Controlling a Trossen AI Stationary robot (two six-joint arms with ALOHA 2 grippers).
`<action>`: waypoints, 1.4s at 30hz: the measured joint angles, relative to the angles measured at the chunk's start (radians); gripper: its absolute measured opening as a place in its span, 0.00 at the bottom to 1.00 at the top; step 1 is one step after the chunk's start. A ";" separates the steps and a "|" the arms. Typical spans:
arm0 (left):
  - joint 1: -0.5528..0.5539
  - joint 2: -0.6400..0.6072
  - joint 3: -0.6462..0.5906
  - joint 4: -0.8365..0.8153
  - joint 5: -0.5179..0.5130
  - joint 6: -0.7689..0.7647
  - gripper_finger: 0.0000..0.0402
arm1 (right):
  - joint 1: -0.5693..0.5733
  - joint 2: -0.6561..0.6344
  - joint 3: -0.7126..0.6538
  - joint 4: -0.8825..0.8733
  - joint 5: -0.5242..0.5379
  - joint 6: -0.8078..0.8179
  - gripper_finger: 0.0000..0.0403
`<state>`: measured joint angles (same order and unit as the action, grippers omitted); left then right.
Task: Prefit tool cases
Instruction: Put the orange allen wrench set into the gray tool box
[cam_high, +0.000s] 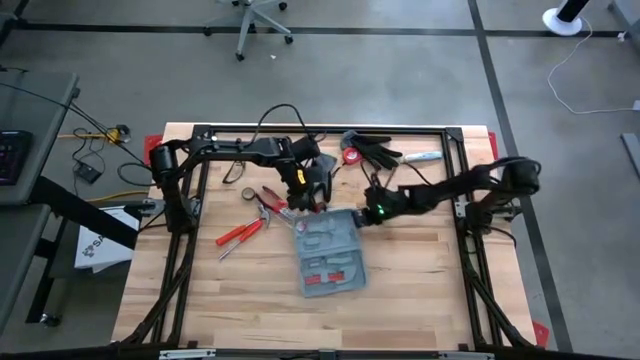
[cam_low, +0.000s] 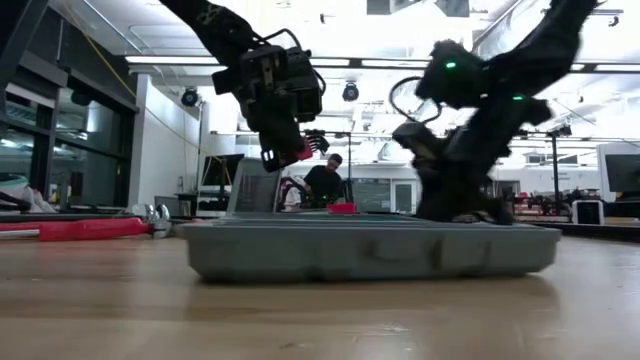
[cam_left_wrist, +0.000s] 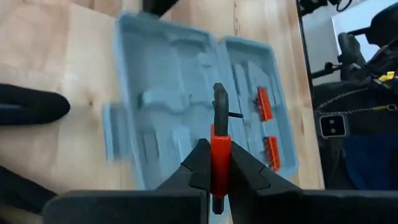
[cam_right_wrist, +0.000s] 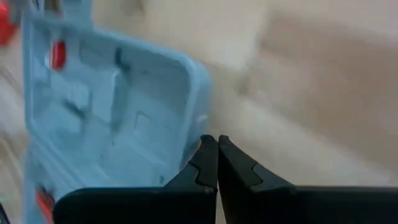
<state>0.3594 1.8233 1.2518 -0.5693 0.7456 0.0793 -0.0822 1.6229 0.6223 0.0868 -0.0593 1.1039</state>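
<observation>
The tool case (cam_high: 330, 258) is lying open and flat in the middle of the wooden table (cam_high: 420, 300). Its grey inside is facing up.

The left gripper (cam_high: 300, 196) is hanging just above the far end of the case. Its fingers are pressed tight on a small tool with a red handle (cam_left_wrist: 217, 158). The tool's dark metal end is sticking out over the case.

The right gripper (cam_high: 366, 214) is sitting right beside the case's far right corner. Its fingers are pressed together with nothing between them. I cannot tell if they are touching the case.

Some red-handled pliers (cam_high: 240, 232) are lying on the table to the left of the case, and black gloves (cam_high: 375, 152) are lying at the far edge.

The low view is showing only the case's side wall, so the inside is hidden there. The right wrist view is blurry. The left wrist view is showing two red pieces (cam_left_wrist: 267, 127) sitting in the case's slots. The low view is also showing a person (cam_low: 325, 183) far back in the room.
</observation>
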 joint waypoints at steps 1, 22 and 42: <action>-0.001 0.000 0.000 -0.003 0.000 0.003 0.03 | -0.017 0.018 0.024 0.000 -0.004 -0.019 0.00; -0.089 0.041 -0.119 0.107 -0.020 -0.124 0.03 | -0.045 0.039 0.225 -0.275 0.117 -0.219 0.00; -0.093 0.123 -0.118 0.135 -0.118 -0.157 0.03 | -0.008 0.040 0.319 -0.280 0.161 -0.353 0.00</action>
<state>0.2664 1.9461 1.1339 -0.4339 0.6277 -0.0776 -0.0906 1.6627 0.9413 -0.1932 0.1017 0.7506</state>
